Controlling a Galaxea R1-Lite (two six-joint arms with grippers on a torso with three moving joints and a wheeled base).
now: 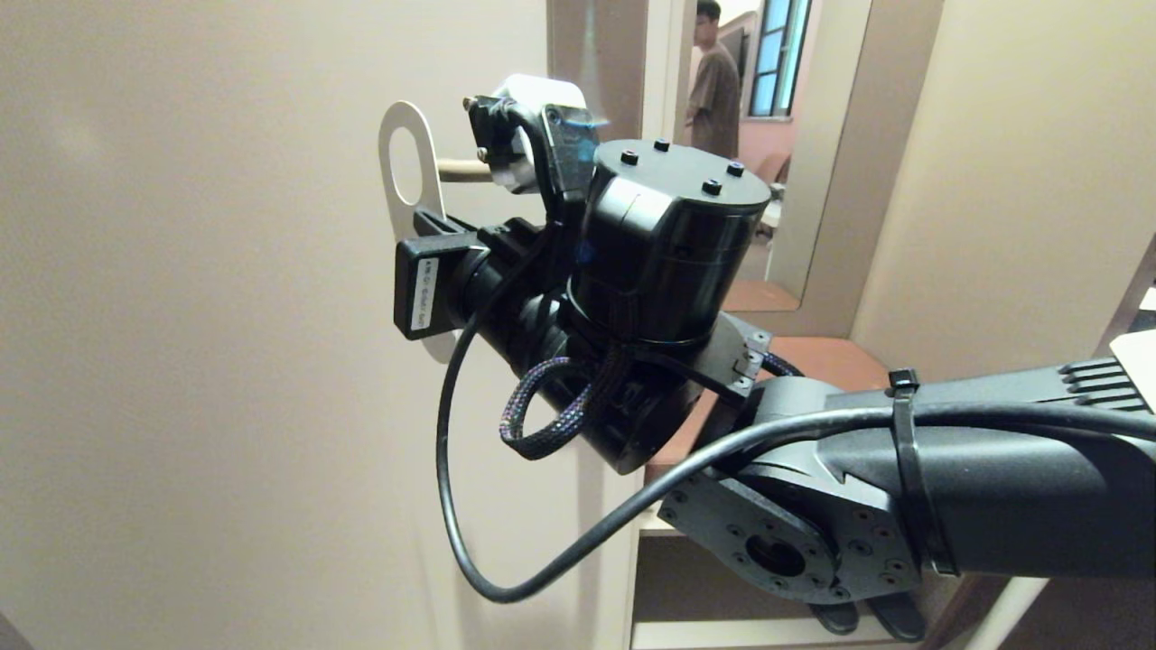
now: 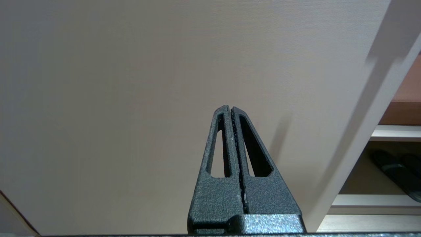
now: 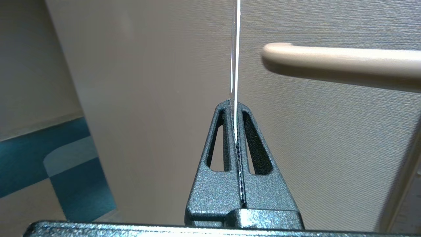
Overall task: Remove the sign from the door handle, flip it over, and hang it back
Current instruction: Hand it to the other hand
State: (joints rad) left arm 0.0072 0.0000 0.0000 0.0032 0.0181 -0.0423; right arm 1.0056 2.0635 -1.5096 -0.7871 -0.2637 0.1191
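1. My right end effector point(image 3: 234, 104) is pressed together on the sign point(image 3: 235, 49), pinching it edge-on just below its hole. The card stands just off the free tip of the door handle point(image 3: 342, 61), apart from it. In the head view the sign point(image 1: 404, 171) shows white, its hole roughly level with the handle point(image 1: 462, 170).
2. The pinch is narrow. If the card brushes the handle tip, I judge it could pivot in my hold or slide out and drop to the floor.
3. The card is thin and may flex, so its hole could miss the tip and the rim would butt against it.
4. My own wrist blocks much of the head view, so alignment is hard to confirm.
5. My left end effector point(image 2: 231, 108) is pressed together on nothing, facing the door point(image 2: 131, 82), too far off to catch a slip.
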